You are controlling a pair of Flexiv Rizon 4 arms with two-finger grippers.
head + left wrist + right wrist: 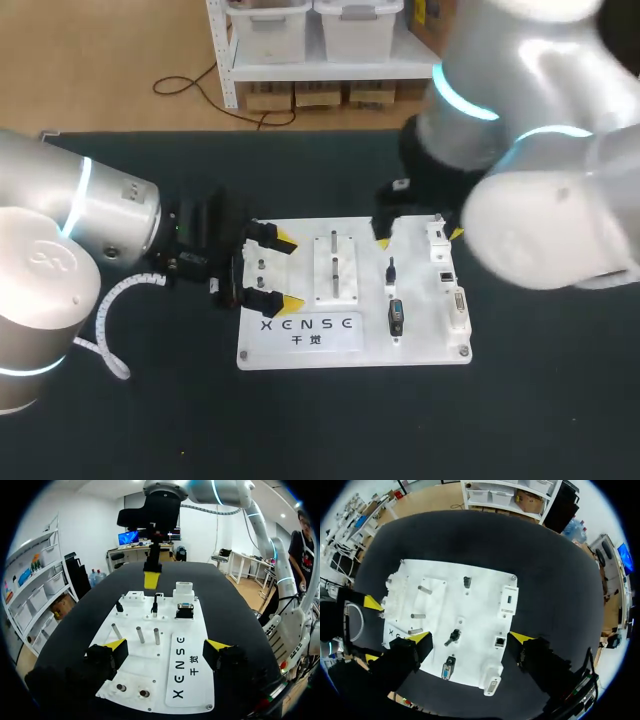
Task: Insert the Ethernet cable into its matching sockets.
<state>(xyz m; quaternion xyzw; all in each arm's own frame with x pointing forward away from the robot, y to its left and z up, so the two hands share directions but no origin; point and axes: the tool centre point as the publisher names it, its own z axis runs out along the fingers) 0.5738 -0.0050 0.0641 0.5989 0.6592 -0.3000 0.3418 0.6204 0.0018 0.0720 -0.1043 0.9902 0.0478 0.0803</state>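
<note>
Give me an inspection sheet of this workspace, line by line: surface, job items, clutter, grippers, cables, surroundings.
Surface: dark table, bearing one white board.
Job's things: the board carries metal pegs, a small square socket, likely the Ethernet one, and a black plug lying on it, its type too small to tell.
Clutter: nothing seen.
Grippers: left gripper over the board's end nearest the left arm, jaws open, empty; right gripper above the board, jaws open, empty.
Cables: no long Ethernet cable made out; a white corrugated hose hangs at the left arm.
Surroundings: nothing seen reaching over the table.
</note>
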